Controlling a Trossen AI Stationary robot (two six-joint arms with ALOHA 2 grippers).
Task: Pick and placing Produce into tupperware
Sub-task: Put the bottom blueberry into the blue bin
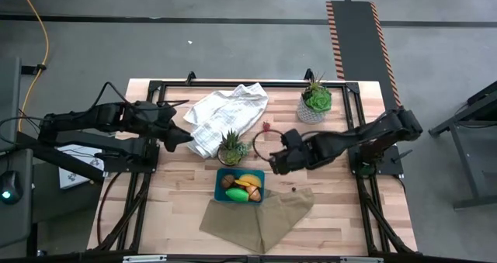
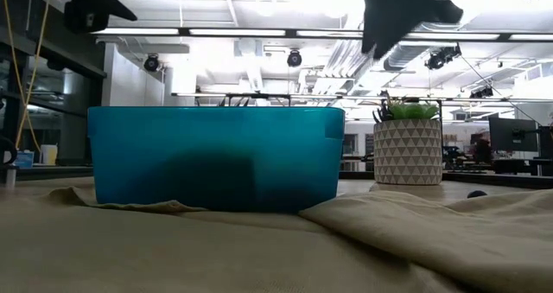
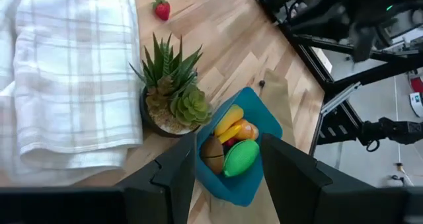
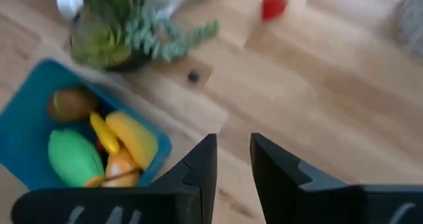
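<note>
The teal tupperware (image 1: 239, 185) is sitting on the tan cloth (image 1: 260, 216), holding a banana (image 4: 132, 138), kiwi (image 4: 69, 103) and green pepper (image 4: 75, 158). Beyond it, the right gripper (image 1: 273, 164) is hovering empty with fingers narrowly parted. Farther back, the left gripper (image 1: 186, 136) is hanging over the white towel (image 1: 225, 112), partly spread and holding nothing, and a strawberry (image 4: 273, 4) is lying on the table (image 1: 342, 209).

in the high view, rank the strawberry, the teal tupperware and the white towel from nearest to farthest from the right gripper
1. The strawberry, on bare wood just beyond the right gripper.
2. The teal tupperware, toward the front edge on the tan cloth, to the gripper's left.
3. The white towel, toward the back of the table, nearer the left arm; its closest corner nearly ties with the tupperware.
</note>
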